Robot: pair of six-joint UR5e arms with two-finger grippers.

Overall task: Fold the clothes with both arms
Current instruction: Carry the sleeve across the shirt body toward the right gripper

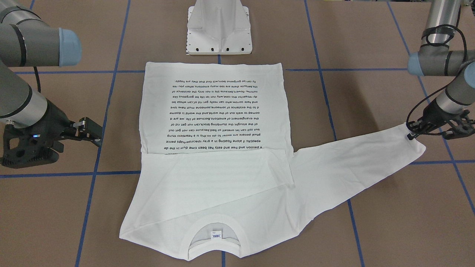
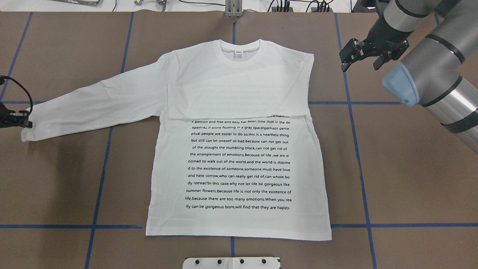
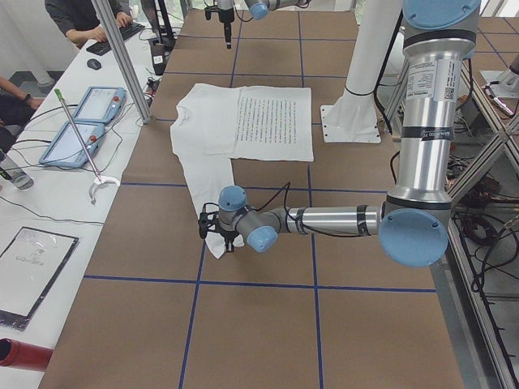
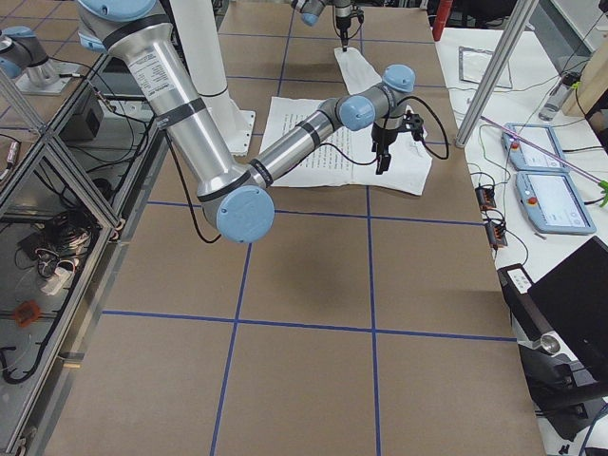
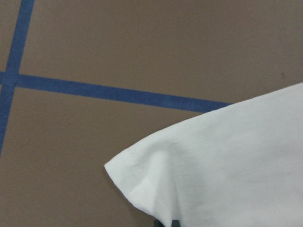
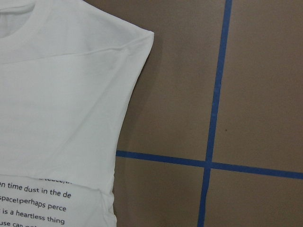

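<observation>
The white long-sleeved T-shirt [image 2: 239, 164] lies flat with its black text up and its collar [image 2: 241, 50] away from the robot. One sleeve is folded across the chest [image 2: 239, 101]. The other sleeve [image 2: 93, 102] stretches out toward the robot's left. My left gripper [image 2: 24, 121] [image 1: 409, 136] is shut on that sleeve's cuff [image 5: 142, 175], low at the table. My right gripper [image 2: 359, 66] [image 1: 97, 135] hovers open above bare table, just outside the shirt's folded shoulder [image 6: 142, 42], and holds nothing.
The white pedestal base [image 1: 219, 29] stands behind the shirt's hem. Blue tape lines [image 2: 358, 149] grid the brown tabletop. An operators' bench with tablets [image 3: 81, 121] and a slanted metal post [image 3: 122, 57] runs along the far side, and people sit there.
</observation>
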